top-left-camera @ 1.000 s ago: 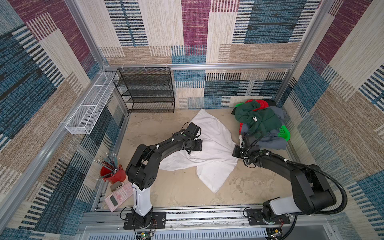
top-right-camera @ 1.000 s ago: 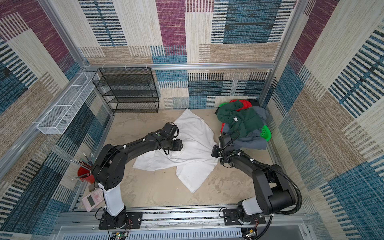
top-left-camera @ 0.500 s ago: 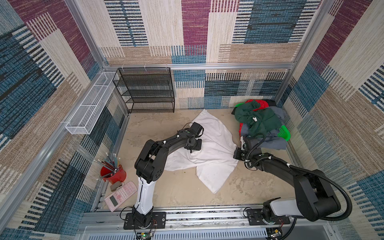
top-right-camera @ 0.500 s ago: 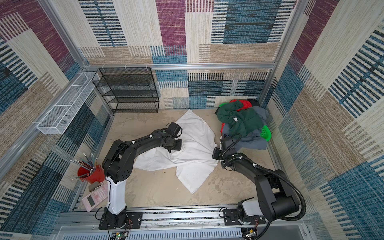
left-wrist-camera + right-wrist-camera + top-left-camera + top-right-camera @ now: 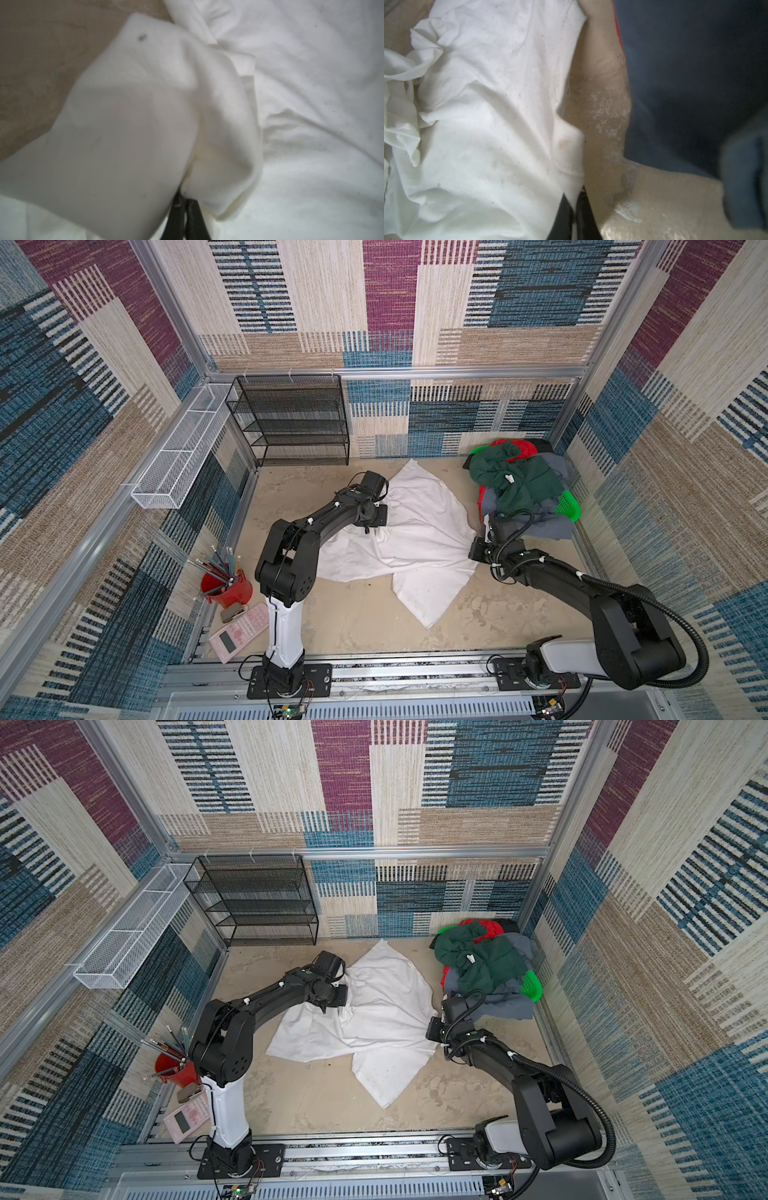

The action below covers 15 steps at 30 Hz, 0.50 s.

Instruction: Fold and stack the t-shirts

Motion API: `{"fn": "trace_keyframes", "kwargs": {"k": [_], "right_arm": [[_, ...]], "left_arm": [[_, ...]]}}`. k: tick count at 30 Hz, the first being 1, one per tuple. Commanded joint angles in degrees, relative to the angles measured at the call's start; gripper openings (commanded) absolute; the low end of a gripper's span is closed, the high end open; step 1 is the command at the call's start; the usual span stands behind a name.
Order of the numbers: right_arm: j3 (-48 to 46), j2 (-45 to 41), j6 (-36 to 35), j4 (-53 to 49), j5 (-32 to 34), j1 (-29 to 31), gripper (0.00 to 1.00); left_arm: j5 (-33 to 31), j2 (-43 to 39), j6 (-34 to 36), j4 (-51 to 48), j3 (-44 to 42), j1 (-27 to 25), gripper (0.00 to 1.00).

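The white t-shirt point(image 5: 419, 543) lies crumpled across the middle of the beige surface point(image 5: 357, 626) in both top views. The left tool point(image 5: 185, 200) is closed tight, pinching a bunched fold on the shirt's left side. The right tool point(image 5: 574, 199) is clamped on the hem at the shirt's right edge. Near the right tool, a dark green t-shirt point(image 5: 519, 485) tops a heap with a grey-blue t-shirt point(image 5: 548, 526) and a red t-shirt point(image 5: 524, 446), draped over a bright green basket point(image 5: 568, 506) in the far right corner.
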Motion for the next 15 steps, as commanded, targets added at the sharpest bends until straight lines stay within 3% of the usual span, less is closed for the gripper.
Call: {"fn": "trace_keyframes", "kwargs": {"k": [1,5,10,11,15], "right_arm": [[-0.57,-0.61,1.76,-0.75,2.8,0.05,0.0],[-1.34,-2.03,2.46,-2.23,4.24,-0.03,0.0],[-2.54,-4.18,3.66,-3.32,4.98,0.05,0.0],[-2.88,-4.48,3.96,-3.36,4.82,0.05,0.0],[-3.09,-4.86,4.46,-3.51,4.06,0.04,0.0]], "left_arm": [[2.66,0.39,0.2,-0.41,3.04,3.46,0.0],[4.76,1.14,-0.17,0.41,6.35,8.74,0.0],[2.53,4.52,3.01,-1.74,14.07,12.24,0.0],[1.5,5.62,3.76,-3.47,16.49,12.64,0.04],[-5.25,7.5,5.03,-7.42,22.19,13.02,0.43]]}}
